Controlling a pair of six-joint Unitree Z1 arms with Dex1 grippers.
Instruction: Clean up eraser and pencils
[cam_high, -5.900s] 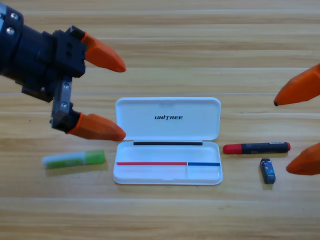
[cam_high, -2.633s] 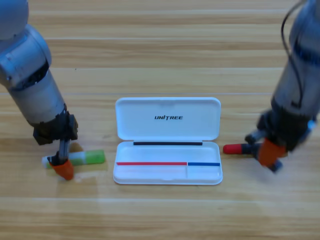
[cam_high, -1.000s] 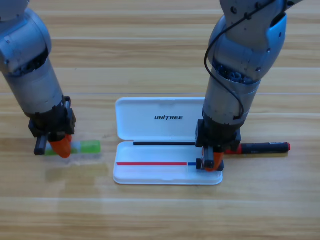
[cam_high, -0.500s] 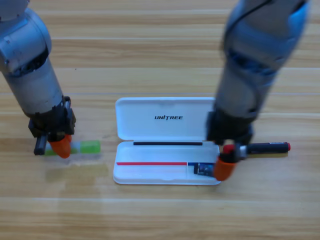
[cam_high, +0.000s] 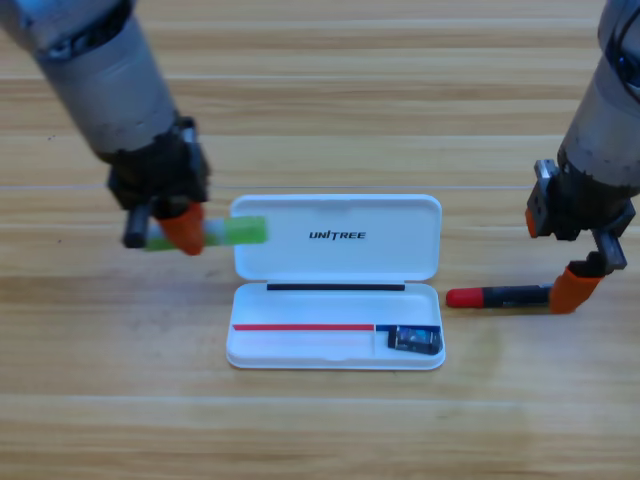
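One white case (cam_high: 335, 250) lies open at the middle of the wooden table (cam_high: 320, 430), a smooth, round-cornered plastic shell with its lid flat behind the tray, and everything else is placed from it. Nearest the camera, in the tray's small right-hand compartment, sits the eraser (cam_high: 414, 340) — a short dark block with a blue patch, apart from either gripper. Just right of the tray's upper right corner lies the black pencil with the red end (cam_high: 497, 296), a thick straight stick flat on the wood, its red tip toward the case; its far end is covered by the right gripper (cam_high: 572, 287). Only one orange jaw of that gripper shows clearly, above the stick's black end, but the gripper is open and not gripping the stick. Left of the lid, level with its upper half, the left gripper (cam_high: 175, 228) is clamped on the light green pencil (cam_high: 232, 232), which lies crosswise with its green end touching or overlapping the lid's left edge. An orange jaw and the black gripper body hide the middle of that stick, and its pale end is hard to make out. Both grey arms — rounded, matt tubes — run off the top corners, cut by the edge.
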